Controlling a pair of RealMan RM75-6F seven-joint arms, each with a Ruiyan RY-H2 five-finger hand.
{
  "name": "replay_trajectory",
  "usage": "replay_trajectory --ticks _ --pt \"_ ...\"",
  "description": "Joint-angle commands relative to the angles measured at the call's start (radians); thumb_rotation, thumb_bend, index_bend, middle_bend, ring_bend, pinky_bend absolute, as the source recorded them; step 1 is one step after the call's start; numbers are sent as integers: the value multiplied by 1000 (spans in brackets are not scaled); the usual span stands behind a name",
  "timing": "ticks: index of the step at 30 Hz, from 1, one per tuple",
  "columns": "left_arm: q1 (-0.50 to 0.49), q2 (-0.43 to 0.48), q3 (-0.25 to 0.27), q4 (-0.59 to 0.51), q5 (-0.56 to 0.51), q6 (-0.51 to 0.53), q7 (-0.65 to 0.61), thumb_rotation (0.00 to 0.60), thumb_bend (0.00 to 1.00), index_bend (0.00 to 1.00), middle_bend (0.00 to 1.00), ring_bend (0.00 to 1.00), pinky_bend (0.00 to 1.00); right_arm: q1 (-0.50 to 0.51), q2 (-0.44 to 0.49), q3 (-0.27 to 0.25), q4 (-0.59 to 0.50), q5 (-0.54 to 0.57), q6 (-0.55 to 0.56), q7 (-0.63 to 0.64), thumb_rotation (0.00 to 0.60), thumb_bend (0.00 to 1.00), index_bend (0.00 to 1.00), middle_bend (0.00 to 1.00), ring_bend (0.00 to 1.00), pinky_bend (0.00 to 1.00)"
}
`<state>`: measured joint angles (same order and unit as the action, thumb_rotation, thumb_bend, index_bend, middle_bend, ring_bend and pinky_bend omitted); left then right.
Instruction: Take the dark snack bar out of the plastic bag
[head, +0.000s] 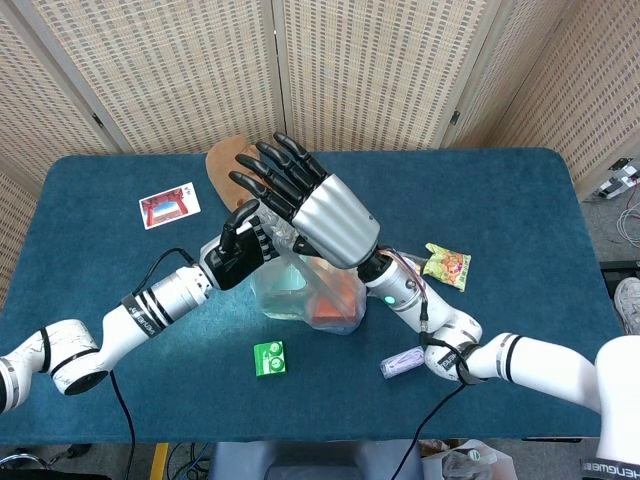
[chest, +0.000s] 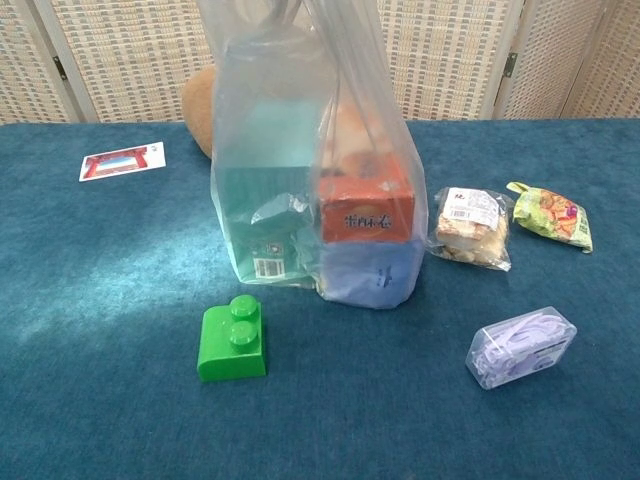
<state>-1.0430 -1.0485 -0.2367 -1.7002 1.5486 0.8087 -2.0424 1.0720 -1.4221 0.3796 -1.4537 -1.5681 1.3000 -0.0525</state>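
A clear plastic bag (chest: 310, 170) stands on the blue table, its top running out of the chest view. Inside it are a green box (chest: 262, 215), an orange box (chest: 365, 205) and a bluish pack (chest: 365, 275) beneath the orange one; I cannot pick out a dark snack bar. In the head view my left hand (head: 240, 255) grips the bag's (head: 305, 295) upper left edge and holds it up. My right hand (head: 305, 200) hovers over the bag's mouth with its fingers spread and nothing in it, hiding the opening.
A green brick (chest: 233, 340) lies in front of the bag. Right of it are a wrapped pastry (chest: 472, 228), a green-yellow snack packet (chest: 548, 215) and a clear case (chest: 522, 346). A red card (head: 169, 206) and a brown oval board (head: 232, 160) lie behind.
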Motion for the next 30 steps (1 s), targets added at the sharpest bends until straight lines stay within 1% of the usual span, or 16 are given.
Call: replay_trajectory --ticks 1,6,14,22,26,30 --pt "-6 6 13 3 37 3 -33 93 271 150 261 272 179 4 -3 7 8 3 0 1 600 0 0 70 0 0" --pt "-23 2 28 9 69 9 -71 93 270 142 261 272 179 11 -13 9 14 7 -9 16 600 0 0 70 0 0" --pt "-42 -11 40 32 59 10 -109 91 271 136 261 272 179 14 -17 1 8 -8 -10 14 600 0 0 70 0 0" --pt "-22 -11 22 30 -20 23 -65 91 270 135 262 271 179 -9 3 -20 -18 -15 -8 2 600 0 0 68 0 0" --pt "-5 -10 9 23 -53 33 -39 91 271 133 262 271 179 -27 22 -31 -45 -15 -9 -42 600 0 0 54 0 0" --pt "14 -9 -5 13 -81 43 -3 92 271 133 262 271 179 -56 51 -44 -97 -15 -2 -92 600 0 0 34 0 0"
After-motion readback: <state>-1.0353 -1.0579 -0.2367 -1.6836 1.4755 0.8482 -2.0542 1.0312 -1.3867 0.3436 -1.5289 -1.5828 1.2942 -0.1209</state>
